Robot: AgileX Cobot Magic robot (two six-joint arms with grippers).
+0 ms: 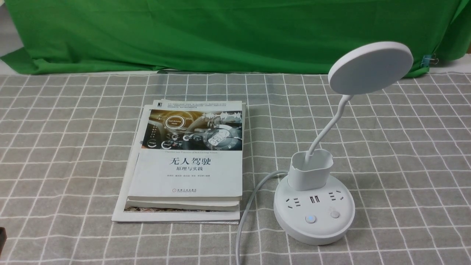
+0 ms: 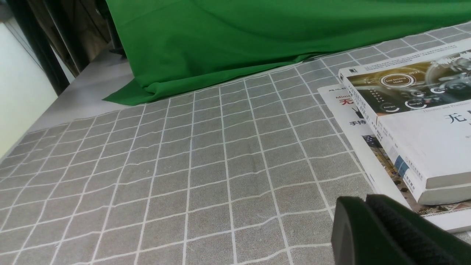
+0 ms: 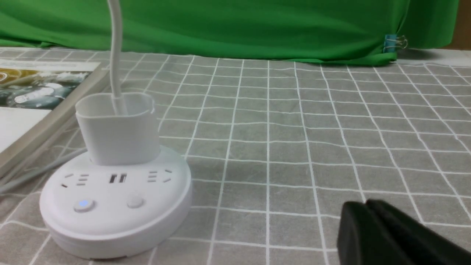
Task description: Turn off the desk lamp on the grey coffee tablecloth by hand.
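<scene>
The white desk lamp stands on the grey coffee tablecloth [image 1: 404, 147] at the right. Its round base [image 1: 314, 224] has sockets and two buttons; the left button [image 1: 311, 219] glows blue and the right button [image 1: 335, 214] is plain. A thin neck rises from the pen-holder cup [image 1: 310, 169] to the disc head [image 1: 369, 68]. The white cord [image 1: 250, 206] runs off toward the front. My right gripper [image 3: 365, 205] is shut and empty, low over the cloth, apart from the base [image 3: 114, 221]. My left gripper [image 2: 366, 201] is shut and empty next to the books.
A stack of books [image 1: 187, 162] lies left of the lamp, and also shows in the left wrist view [image 2: 415, 121]. A green backdrop cloth [image 1: 220, 33] hangs along the back edge, held by a blue binder clip [image 1: 428, 60].
</scene>
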